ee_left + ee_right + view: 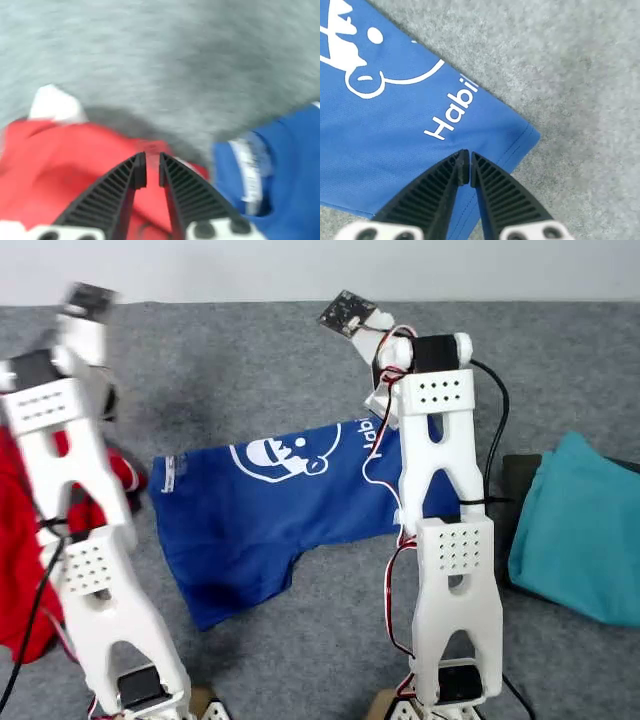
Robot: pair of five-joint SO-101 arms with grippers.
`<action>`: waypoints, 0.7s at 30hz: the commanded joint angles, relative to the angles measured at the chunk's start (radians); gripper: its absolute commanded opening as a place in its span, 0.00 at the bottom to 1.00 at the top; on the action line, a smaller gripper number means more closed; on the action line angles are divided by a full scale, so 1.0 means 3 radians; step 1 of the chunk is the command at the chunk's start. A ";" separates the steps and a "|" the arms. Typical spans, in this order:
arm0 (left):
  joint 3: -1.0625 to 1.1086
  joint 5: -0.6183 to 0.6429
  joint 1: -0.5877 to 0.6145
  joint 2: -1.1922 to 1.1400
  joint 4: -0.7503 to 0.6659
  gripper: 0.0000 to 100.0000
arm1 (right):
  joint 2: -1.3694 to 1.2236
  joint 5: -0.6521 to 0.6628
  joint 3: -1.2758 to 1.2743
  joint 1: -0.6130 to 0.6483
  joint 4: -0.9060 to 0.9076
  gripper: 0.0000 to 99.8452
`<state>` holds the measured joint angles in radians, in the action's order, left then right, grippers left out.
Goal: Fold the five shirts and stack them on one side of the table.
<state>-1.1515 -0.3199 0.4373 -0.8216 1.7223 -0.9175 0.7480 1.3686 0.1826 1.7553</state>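
Lying bunched beside the left arm, red fabric shirt [15,580]; left gripper [148,167] over it, jaws almost together. Mid-table: blue printed fabric shirt [260,510] flat, long axis crosswise, collar toward red, hem under the right gripper [470,165], which is closed. Teal fabric shirt [580,530] lies rightward on a dark folded shirt.

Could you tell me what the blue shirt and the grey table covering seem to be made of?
The blue shirt looks like a thin, matte synthetic knit: a fine mesh texture and stitched hem show. The grey table covering looks like felt or short-pile carpet, judging by its fuzzy, speckled surface.
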 commanded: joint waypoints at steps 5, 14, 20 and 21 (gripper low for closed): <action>-0.0258 0.0148 0.0987 0.0317 0.0107 0.05 | 0.0939 -0.0026 -0.1340 0.0519 0.0146 0.01; -0.0130 -0.0107 0.1836 0.0302 0.0102 0.05 | 0.1849 -0.0041 -0.3294 0.1578 0.0130 0.02; -0.0069 -0.0097 0.1923 0.0302 0.0102 0.05 | 0.1997 -0.0046 -0.3596 0.2258 0.0130 0.17; -0.0069 -0.0097 0.1923 0.0302 0.0102 0.05 | 0.1997 -0.0046 -0.3596 0.2350 0.0130 0.17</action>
<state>-1.1699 -0.3399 1.0081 -0.8063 1.7300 -0.3897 0.7480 0.2900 0.8132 1.7553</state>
